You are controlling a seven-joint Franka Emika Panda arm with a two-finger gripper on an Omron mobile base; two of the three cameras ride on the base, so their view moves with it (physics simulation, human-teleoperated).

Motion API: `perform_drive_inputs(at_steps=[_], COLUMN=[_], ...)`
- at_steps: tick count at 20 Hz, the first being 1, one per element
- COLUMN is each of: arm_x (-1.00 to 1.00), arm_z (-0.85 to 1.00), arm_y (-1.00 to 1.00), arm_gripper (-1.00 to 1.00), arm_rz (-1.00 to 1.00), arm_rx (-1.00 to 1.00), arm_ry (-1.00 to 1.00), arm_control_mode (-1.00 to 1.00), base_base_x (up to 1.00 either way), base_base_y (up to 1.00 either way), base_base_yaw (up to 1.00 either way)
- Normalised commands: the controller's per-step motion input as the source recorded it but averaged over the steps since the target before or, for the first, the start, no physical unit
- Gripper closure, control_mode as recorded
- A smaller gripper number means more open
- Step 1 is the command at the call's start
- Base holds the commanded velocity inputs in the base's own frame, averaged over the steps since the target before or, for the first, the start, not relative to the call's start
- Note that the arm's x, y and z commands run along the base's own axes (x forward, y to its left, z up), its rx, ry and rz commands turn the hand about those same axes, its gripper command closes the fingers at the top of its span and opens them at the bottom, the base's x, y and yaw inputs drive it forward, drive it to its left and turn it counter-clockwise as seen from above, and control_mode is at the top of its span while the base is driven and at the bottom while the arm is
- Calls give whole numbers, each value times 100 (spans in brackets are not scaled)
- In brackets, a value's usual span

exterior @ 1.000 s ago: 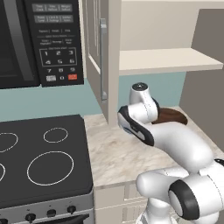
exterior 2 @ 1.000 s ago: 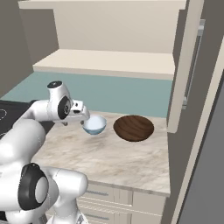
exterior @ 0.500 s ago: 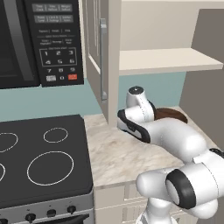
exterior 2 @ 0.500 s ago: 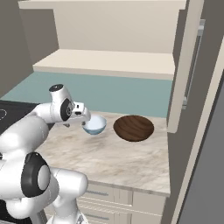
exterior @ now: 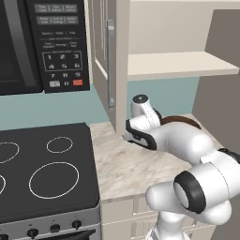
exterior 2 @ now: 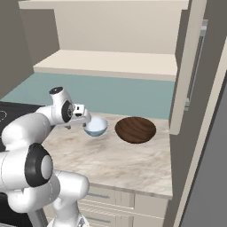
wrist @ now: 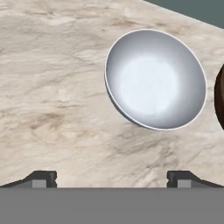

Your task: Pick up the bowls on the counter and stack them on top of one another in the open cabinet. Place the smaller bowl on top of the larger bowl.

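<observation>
Resting upright on the beige marbled tabletop (exterior 2: 133, 164), the smaller bowl (exterior 2: 96, 126) faces mouth up; being round, it shows no long axis. Its outside is pale blue, its inside glossy and whitish-grey, with a thin pale rim. In the hand view the same bowl (wrist: 155, 78) lies ahead of the tool, apart from both fingertips (wrist: 41, 178). The larger bowl (exterior 2: 135, 129) sits just beside it, on the side toward the open cabinet door (exterior 2: 190, 66), also mouth up, shallow, dark brown with a wood-like grain; the two bowls are near but apart. From the left base view only a dark edge of the larger bowl (exterior: 185, 120) shows behind the arm.

The tool (exterior 2: 84, 119) hangs at the stove-side rim of the smaller bowl, jaws spread wide with nothing between them.

Compared with a second ago, the wrist has drawn slightly nearer the smaller bowl; both bowls lie where they lay.

The cabinet shelf (exterior 2: 111, 64) above is plain and flat, cream-coloured. The stovetop (exterior: 47, 173) is flat black with white rings.
</observation>
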Motion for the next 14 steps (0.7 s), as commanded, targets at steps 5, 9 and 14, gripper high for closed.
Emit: perform_drive_inputs(at_steps=[5, 9, 14], arm_x=[23, 23, 14], arm_z=[-3, -8, -11], arm_y=[0, 0, 0], arm_gripper=[-100, -100, -100], arm_rz=[1, 1, 2], arm_rx=[0, 0, 0], arm_ry=[0, 0, 0], arm_control_mode=[-100, -100, -100], base_base_x=[0, 0, 0], base_base_y=[0, 0, 0], base_base_yaw=[0, 0, 0])
